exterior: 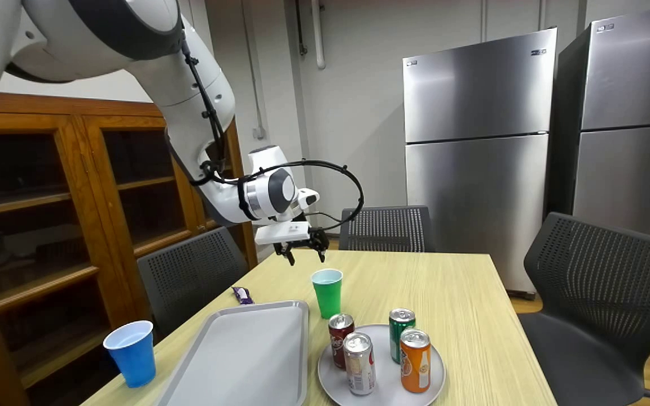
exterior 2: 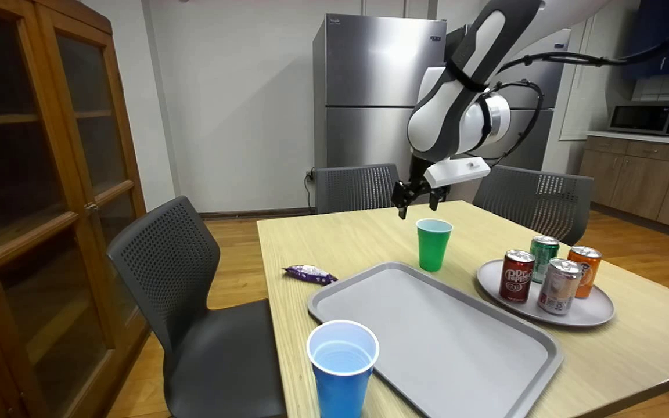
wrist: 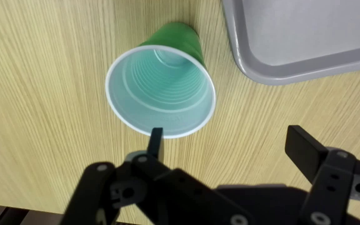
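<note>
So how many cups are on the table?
2. The green cup stands by a corner of the grey tray; the blue cup is across the tray from it, near the table's edge. No others show.

An exterior view looked slightly down over the table (exterior: 415, 282) toward the refrigerators (exterior: 477, 186) at upper right, the arm (exterior: 181, 104) close at upper left. An exterior view faced those refrigerators too, from just behind the blue cup (exterior 2: 343, 383) at bottom centre. Both exterior views shared the table, tray (exterior 2: 436, 337) and green cup (exterior 2: 432, 247). The wrist view, much nearer, looked steeply down past the claw (wrist: 226, 129) along the bottom toward the green cup and the tray's corner at upper right.
</note>
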`<state>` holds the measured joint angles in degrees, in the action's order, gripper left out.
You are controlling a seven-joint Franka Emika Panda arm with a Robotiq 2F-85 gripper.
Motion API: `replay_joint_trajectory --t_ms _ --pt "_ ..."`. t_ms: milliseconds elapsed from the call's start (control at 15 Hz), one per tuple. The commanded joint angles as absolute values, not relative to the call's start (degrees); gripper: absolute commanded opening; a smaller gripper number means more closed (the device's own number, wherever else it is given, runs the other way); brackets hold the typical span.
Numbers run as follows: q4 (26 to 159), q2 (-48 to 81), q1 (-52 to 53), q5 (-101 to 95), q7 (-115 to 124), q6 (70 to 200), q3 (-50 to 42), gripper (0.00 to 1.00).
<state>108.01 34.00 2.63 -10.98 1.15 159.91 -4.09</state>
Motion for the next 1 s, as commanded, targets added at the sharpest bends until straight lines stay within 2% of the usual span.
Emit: replay_joint_trajectory --t_ms 0,933 --pt "114.8 27.4 -0.2 -9.2 -3.0 162.0 -2.0 1.0" --pt "133.3 15.7 -6.0 -10.5 -13.1 162.9 -3.5 1.0"
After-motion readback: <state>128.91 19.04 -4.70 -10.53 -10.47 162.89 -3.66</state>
